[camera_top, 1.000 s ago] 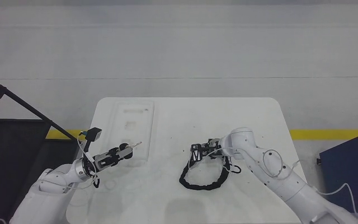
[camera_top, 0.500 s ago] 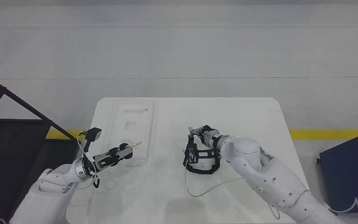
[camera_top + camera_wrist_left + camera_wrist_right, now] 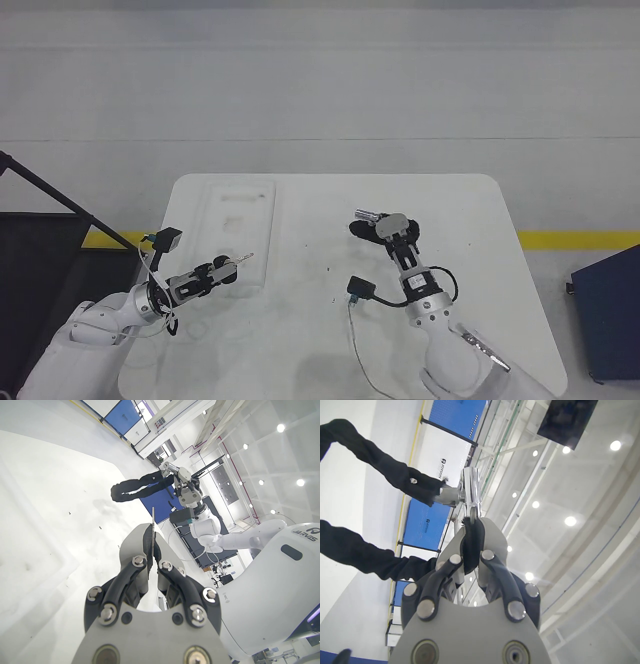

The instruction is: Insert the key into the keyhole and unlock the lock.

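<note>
Left hand (image 3: 153, 540) is clamped on the key (image 3: 153, 517) by its head, so the blade pokes out past the fingertips, free to go into something. It hovers low over the left side of the desk (image 3: 45, 482). Right hand (image 3: 472, 530) is pinched shut on the lock (image 3: 471, 485), gripping it by the thin part next to the chrome barrel and holding it up in the air, well apart from the key, with the black cable loop (image 3: 370, 460) dangling off it. My guess is that lifting it presents the barrel to the key and gets the cable clear. Can't tell which way the keyhole faces.
</note>
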Controlling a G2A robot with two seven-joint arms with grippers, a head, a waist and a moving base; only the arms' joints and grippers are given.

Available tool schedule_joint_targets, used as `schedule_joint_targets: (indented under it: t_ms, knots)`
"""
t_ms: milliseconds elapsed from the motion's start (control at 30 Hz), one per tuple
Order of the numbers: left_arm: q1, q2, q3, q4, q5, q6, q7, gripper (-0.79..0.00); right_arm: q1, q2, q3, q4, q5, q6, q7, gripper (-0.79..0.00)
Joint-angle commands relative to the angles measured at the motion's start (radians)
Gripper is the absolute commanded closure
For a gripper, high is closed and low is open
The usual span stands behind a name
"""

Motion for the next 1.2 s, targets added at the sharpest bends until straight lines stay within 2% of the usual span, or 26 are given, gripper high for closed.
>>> schedule_joint_targets:
  t_ms: [0, 33, 133, 233, 333, 367, 467, 600, 733, 800, 867, 1033, 1167]
  knots:
    - [0.000, 0.000, 0.000, 0.000, 0.000, 0.000, 0.000, 0.000, -0.027, 0.000, 0.017, -0.006, 0.040, 0.067, -0.011, 0.000]
    - [0.000, 0.000, 0.000, 0.000, 0.000, 0.000, 0.000, 0.000, -0.039, 0.000, 0.031, -0.010, 0.089, 0.101, -0.028, 0.000]
    - [0.000, 0.000, 0.000, 0.000, 0.000, 0.000, 0.000, 0.000, -0.071, -0.001, 0.086, -0.045, 0.423, 0.148, -0.193, 0.000]
    - [0.000, 0.000, 0.000, 0.000, 0.000, 0.000, 0.000, 0.000, -0.081, 0.006, 0.168, -0.040, 0.753, 0.090, -0.414, 0.000]
    - [0.000, 0.000, 0.000, 0.000, 0.000, 0.000, 0.000, 0.000, -0.067, 0.016, 0.233, 0.001, 1.025, -0.084, -0.668, 0.000]
    - [0.000, 0.000, 0.000, 0.000, 0.000, 0.000, 0.000, 0.000, -0.054, 0.020, 0.246, 0.021, 1.102, -0.187, -0.763, 0.000]
    - [0.000, 0.000, 0.000, 0.000, 0.000, 0.000, 0.000, 0.000, 0.006, 0.029, 0.264, 0.088, 1.194, -0.427, -0.957, 0.000]
    - [0.000, 0.000, 0.000, 0.000, 0.000, 0.000, 0.000, 0.000, 0.088, 0.024, 0.234, 0.201, 1.252, -0.566, -1.103, 0.000]
    - [0.000, 0.000, 0.000, 0.000, 0.000, 0.000, 0.000, 0.000, 0.186, 0.009, 0.146, 0.323, 1.313, -0.751, -1.295, 0.000]
    - [0.000, 0.000, 0.000, 0.000, 0.000, 0.000, 0.000, 0.000, 0.235, -0.005, 0.103, 0.411, 1.357, -0.800, -1.374, 0.000]
    - [0.000, 0.000, 0.000, 0.000, 0.000, 0.000, 0.000, 0.000, 0.282, -0.025, 0.045, 0.480, 1.447, -0.823, -1.403, 0.000]
    - [0.000, 0.000, 0.000, 0.000, 0.000, 0.000, 0.000, 0.000, 0.377, -0.073, -0.112, 0.591, 1.806, -0.891, -1.335, 0.000]
    - [0.000, 0.000, 0.000, 0.000, 0.000, 0.000, 0.000, 0.000, 0.429, -0.100, -0.231, 0.687, 2.005, -0.891, -1.335, 0.000]
